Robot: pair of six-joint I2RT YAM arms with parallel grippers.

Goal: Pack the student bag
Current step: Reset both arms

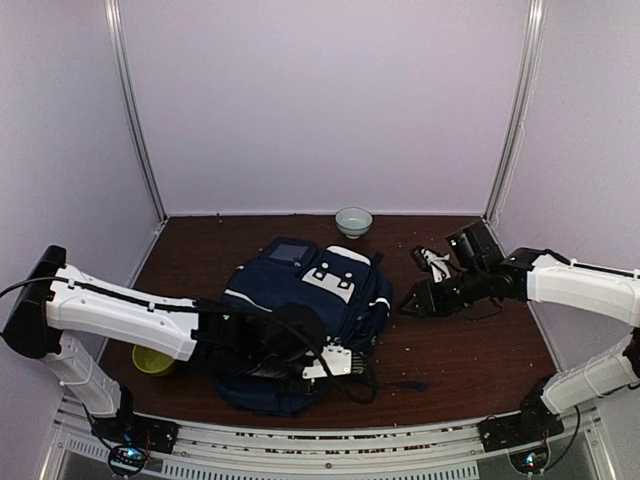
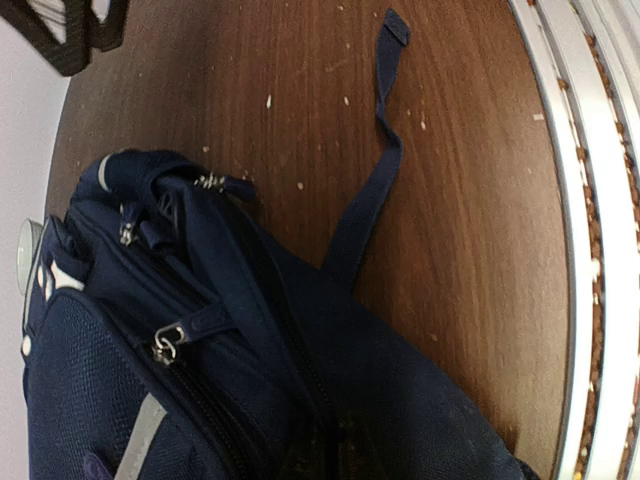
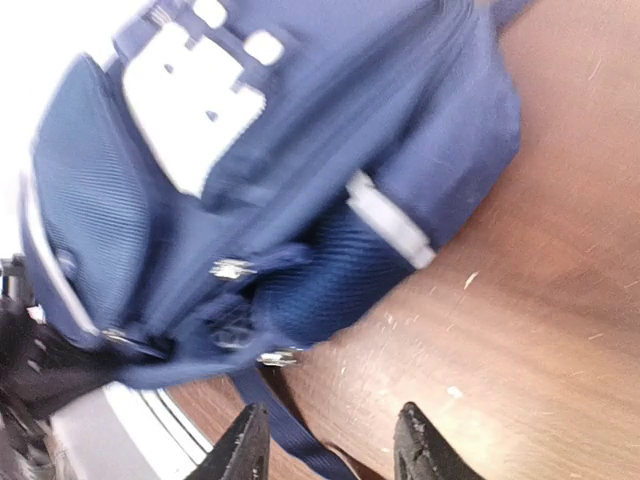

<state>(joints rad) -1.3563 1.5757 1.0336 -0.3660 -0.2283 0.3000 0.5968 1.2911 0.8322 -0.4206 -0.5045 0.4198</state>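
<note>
Student bag (image 1: 300, 300) on surface (image 1: 480, 350) just in front of white bowl (image 1: 353, 221); soft, floppy, bulky, probably best grabbed by strap (image 2: 372, 190). Left hand (image 1: 335, 362) clenched over end farthest from bowl, right hand (image 1: 410, 300) released front-right of bowl

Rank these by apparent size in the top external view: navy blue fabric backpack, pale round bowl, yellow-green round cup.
1. Navy blue fabric backpack.
2-3. Pale round bowl and yellow-green round cup look alike; the white left arm hides part of the cup, so unranked.
</note>
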